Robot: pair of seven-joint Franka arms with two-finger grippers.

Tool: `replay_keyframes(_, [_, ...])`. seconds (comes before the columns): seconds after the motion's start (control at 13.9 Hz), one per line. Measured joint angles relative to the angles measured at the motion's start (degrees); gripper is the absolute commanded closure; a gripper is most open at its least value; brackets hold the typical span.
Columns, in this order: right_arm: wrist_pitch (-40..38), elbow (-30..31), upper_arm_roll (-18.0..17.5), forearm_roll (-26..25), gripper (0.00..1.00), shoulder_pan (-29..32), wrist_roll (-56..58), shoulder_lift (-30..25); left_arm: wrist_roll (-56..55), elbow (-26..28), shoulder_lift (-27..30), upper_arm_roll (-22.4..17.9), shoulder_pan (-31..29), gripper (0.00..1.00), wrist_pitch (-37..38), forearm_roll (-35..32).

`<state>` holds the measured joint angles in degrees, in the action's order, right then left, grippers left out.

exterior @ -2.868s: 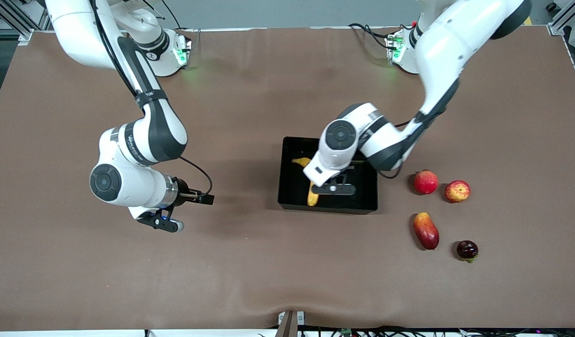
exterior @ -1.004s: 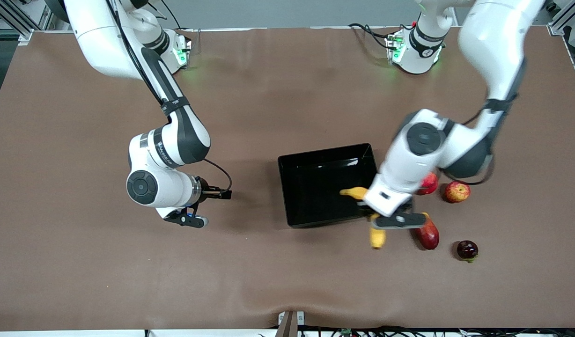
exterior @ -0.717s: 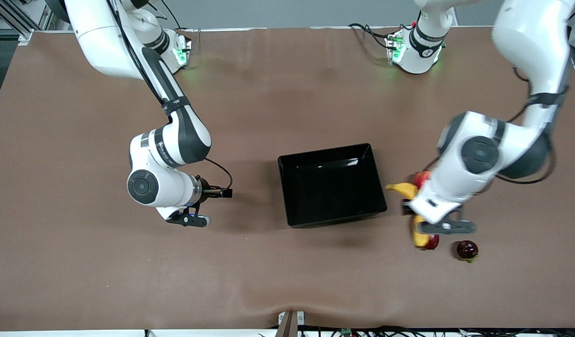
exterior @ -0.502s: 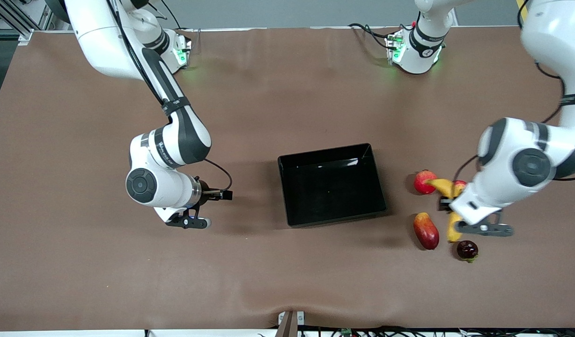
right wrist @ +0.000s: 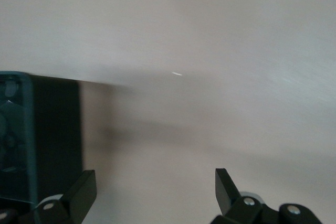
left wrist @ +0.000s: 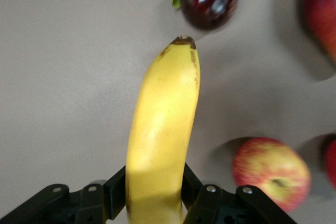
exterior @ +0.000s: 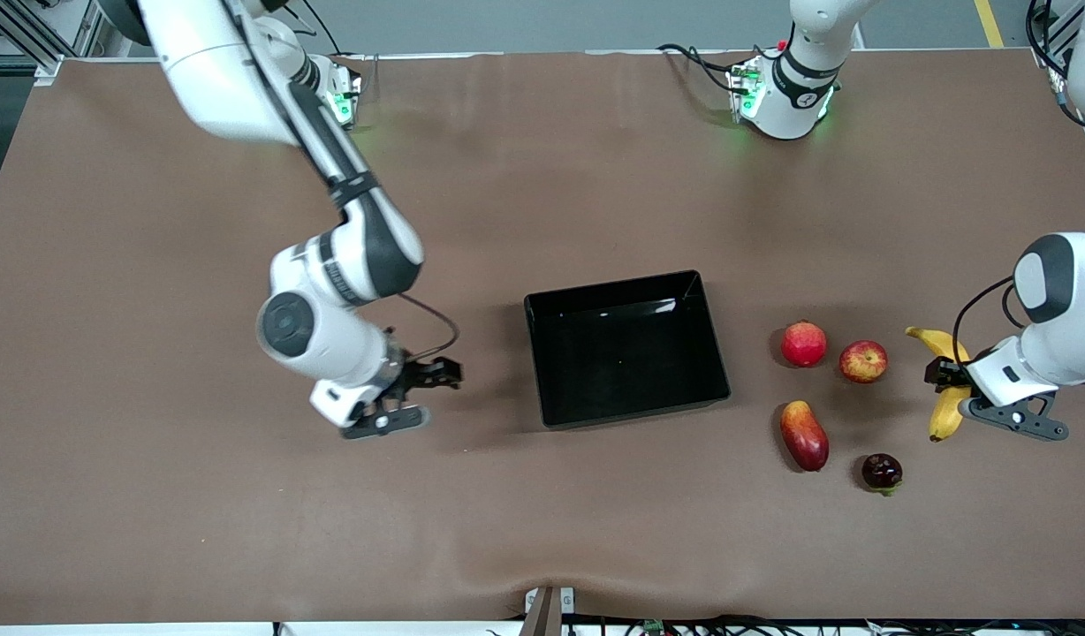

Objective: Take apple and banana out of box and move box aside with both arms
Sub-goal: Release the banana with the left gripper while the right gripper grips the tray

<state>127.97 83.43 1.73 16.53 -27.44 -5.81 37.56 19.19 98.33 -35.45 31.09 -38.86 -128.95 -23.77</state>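
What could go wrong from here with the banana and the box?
The left gripper grips the banana around its middle, but it may swing or slip in the air. Set down carelessly, it could bump the apple. The right gripper, jaws open beside the box, might shove it.

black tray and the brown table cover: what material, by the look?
Shallow black rectangular tray: probably hard plastic with a glossy finish; bright streaks of light reflect off its floor and walls. Brown table cover: looks like a soft matte sheet, maybe paper or fabric; no glare, and it lies flat near the front edge.
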Motion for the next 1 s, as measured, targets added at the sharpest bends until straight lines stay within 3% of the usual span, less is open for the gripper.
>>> replay_keyframes(0.36, [7.70,-0.17,0.08,-0.01,0.00,-7.36,-0.69,3.16,3.19,0.01,-6.93,-0.11,-1.45,1.00,-6.14,-3.69])
replay_keyframes(0.43, [7.99,-0.50,0.11,-0.03,0.00,-8.31,-1.73,3.89,3.19,-0.02,-7.52,-0.11,-1.52,0.90,-6.21,-4.39])
replay_keyframes(0.57, [8.17,-1.67,0.20,-1.13,0.00,-10.23,-4.85,5.50,3.26,-0.04,-8.30,-0.11,-1.61,0.50,-6.42,-4.63])
replay_keyframes(0.65, [8.27,-2.55,0.23,-2.58,0.00,-11.09,-6.87,6.41,3.27,-0.04,-8.51,-0.16,-1.64,0.07,-6.48,-4.66])
replay_keyframes(0.72, [8.30,-3.47,0.25,-4.45,0.00,-11.77,-8.93,7.41,3.28,-0.06,-8.55,-0.37,-1.66,0.00,-6.53,-4.75])
replay_keyframes(1.0, [8.37,-7.26,0.40,-6.83,0.00,-12.76,-11.38,11.86,2.90,-1.22,-7.40,-0.14,-2.81,0.00,-6.89,-5.11])
